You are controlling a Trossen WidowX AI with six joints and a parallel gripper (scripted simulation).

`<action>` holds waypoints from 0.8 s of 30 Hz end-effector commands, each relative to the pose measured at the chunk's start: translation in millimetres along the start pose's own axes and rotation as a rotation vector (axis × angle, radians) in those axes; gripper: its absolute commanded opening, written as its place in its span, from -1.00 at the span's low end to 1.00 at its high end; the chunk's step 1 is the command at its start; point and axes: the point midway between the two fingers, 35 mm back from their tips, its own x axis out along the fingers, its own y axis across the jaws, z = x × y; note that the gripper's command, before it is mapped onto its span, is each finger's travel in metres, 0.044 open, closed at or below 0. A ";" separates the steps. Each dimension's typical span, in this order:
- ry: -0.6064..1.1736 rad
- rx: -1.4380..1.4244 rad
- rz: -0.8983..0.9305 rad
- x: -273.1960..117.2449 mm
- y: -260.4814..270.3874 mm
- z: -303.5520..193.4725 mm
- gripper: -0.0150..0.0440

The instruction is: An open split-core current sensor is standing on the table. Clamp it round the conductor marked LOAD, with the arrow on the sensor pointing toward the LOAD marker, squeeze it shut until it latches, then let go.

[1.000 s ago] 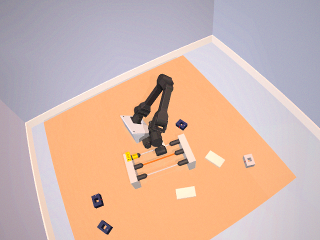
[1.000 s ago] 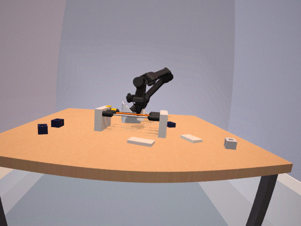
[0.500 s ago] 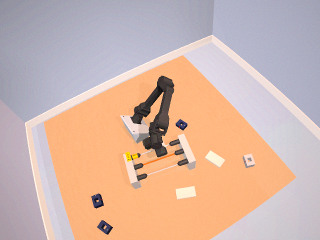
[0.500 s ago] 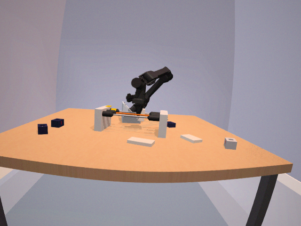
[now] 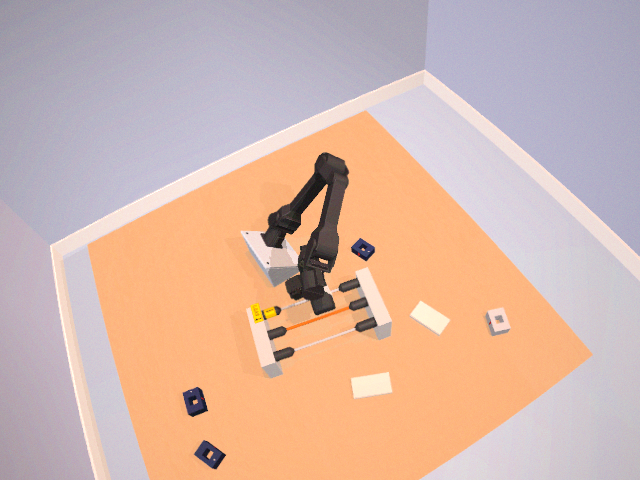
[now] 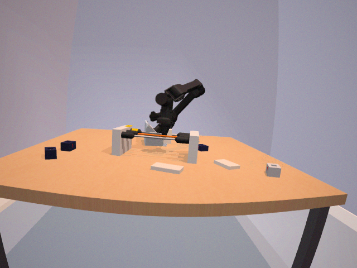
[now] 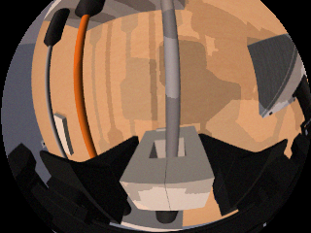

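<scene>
The LOAD conductor [image 5: 292,306] [image 7: 172,73] is the grey bar nearest the arm base, with a yellow LOAD marker [image 5: 256,313] [image 6: 129,125] at its left end in the top view. The light grey sensor [image 7: 166,194] is round this bar, which runs into its opening; its two halves meet at a thin centre seam. My gripper [image 7: 169,140] is shut on the sensor, one black finger on each side. The arm hides most of the sensor in the top view. I cannot make out the arrow or the latch.
Beside it run an orange conductor [image 5: 315,320] [image 7: 78,73] and another grey conductor [image 5: 325,338] [image 7: 48,83], between two end blocks [image 5: 264,347] [image 5: 375,304]. Several dark blue blocks, a pale block [image 5: 498,321] [image 6: 273,170] and two cream slabs [image 5: 371,385] [image 5: 430,317] lie around.
</scene>
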 end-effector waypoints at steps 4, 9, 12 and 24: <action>0.000 0.000 0.000 -0.1 0.1 -0.1 0.31; 0.000 0.000 0.000 -0.1 0.1 -0.1 0.40; 0.000 0.000 0.000 -0.1 0.1 -0.1 0.40; 0.000 0.000 0.000 -0.1 0.1 -0.1 0.40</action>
